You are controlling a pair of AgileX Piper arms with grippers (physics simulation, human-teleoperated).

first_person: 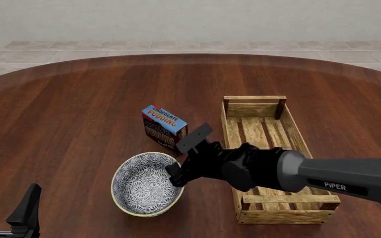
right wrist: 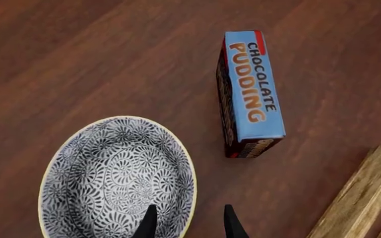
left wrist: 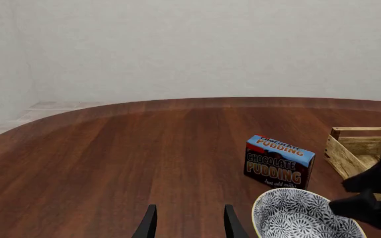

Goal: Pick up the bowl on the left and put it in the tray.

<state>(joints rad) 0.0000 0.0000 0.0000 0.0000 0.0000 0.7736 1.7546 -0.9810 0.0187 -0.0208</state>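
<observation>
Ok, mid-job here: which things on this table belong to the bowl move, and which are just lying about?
Part of the job:
- bowl, blue-and-white pattern, on the table
- tray, the wooden slat crate to the bowl's right
- right claw, straddling the bowl's rim

Just lying about:
- chocolate pudding box, standing behind the bowl
- left claw, open, off to the left of the bowl

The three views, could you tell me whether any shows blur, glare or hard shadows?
Front view: sharp, even light, only a faint shadow under the bowl. Right wrist view: crisp, pudding box lettering readable, no glare. Left wrist view: sharp; soft sheen on the table.
</observation>
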